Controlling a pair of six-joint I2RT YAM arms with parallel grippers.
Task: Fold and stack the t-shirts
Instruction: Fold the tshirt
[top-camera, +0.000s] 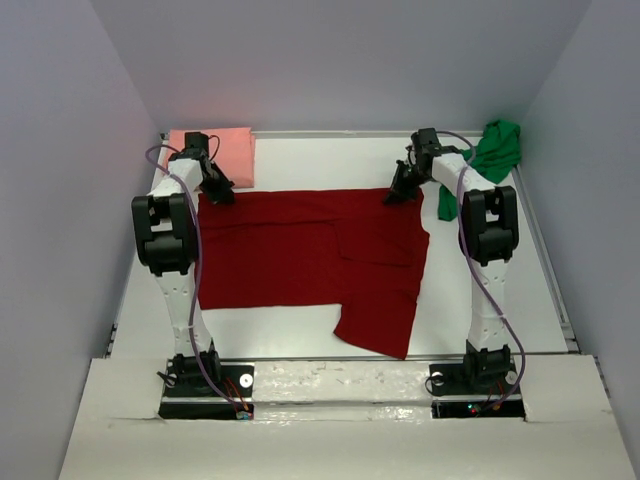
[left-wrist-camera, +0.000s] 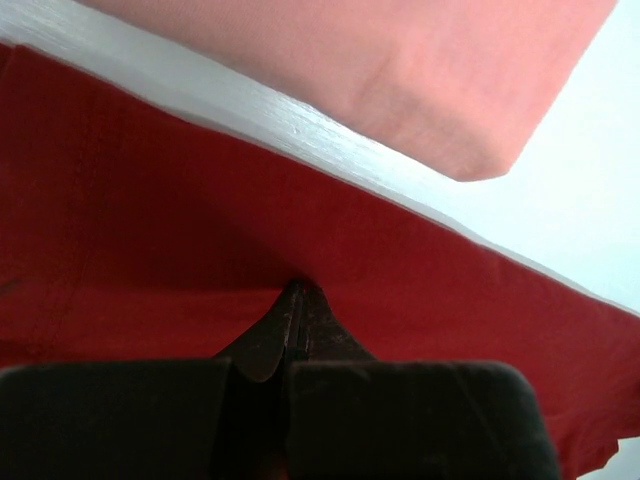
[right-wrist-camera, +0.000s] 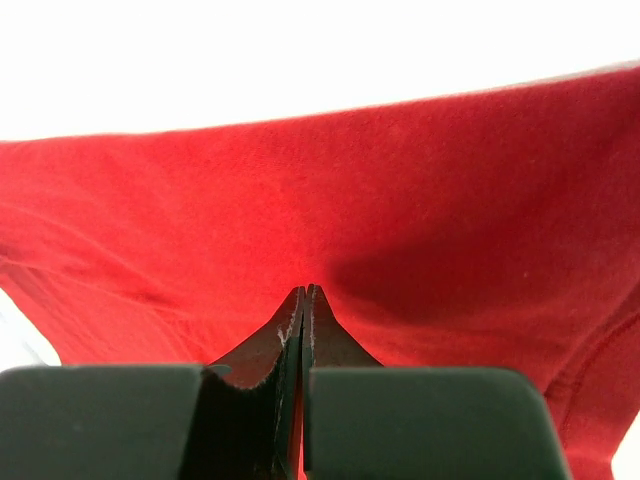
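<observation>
At frame centre, dark red t-shirt (top-camera: 300, 255) lies spread on desk (top-camera: 320, 165); left end effector (top-camera: 225, 196) and right end effector (top-camera: 395, 198) closed, gripping its top corners.

three t-shirts: one dark red shirt (top-camera: 290, 250), one pink shirt (top-camera: 228, 155), one green shirt (top-camera: 497, 150); two arms (top-camera: 170, 240) (top-camera: 487, 225).

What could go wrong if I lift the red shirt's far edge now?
1. The left gripper and right gripper seem to pinch the red shirt only at their fingertips, so the cloth may slip out on the lift.
2. The folded pink shirt lies close to the left gripper, and a swing could disturb it.
3. The red shirt's near right part juts out past the rest, so a fold may land uneven.
</observation>
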